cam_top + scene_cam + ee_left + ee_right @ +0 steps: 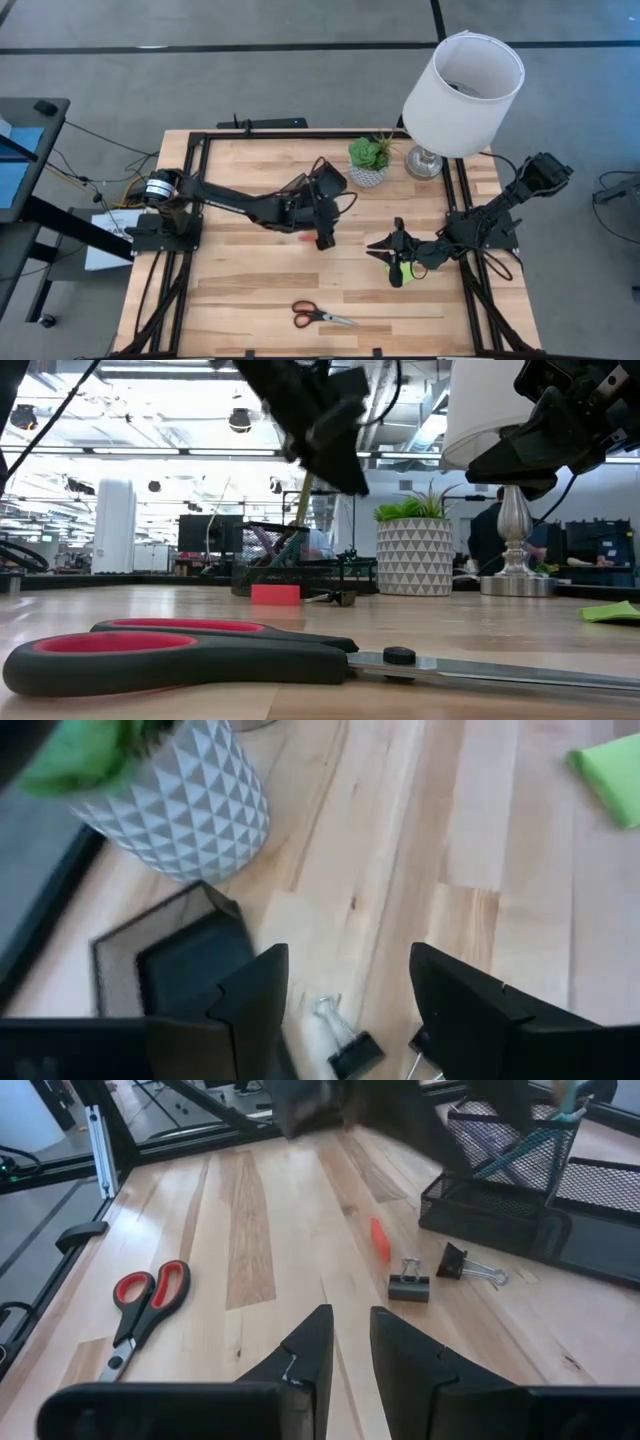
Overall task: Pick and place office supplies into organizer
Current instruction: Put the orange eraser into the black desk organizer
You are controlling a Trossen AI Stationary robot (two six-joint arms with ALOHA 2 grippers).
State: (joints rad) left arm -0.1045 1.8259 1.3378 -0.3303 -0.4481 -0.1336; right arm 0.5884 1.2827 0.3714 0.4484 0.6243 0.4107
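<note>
Now: left arm hovering empty by the organizer, a pickup still to come.

Half open with nothing between its fingers, the left gripper [322, 232] hangs above the table just beside the black mesh organizer [520, 1190], where pens already stand; two binder clips [408, 1285] and a small orange piece [379, 1238] lie right below it. My guess is a drop is just done and the next reach needs a descent onto one of those small flat items. Narrowly parted and holding nothing, the right gripper [393, 247] waits over the green sticky pad [401, 271]. Scissors [320, 316] lie well apart near the front edge, beyond either arm for now.
</note>
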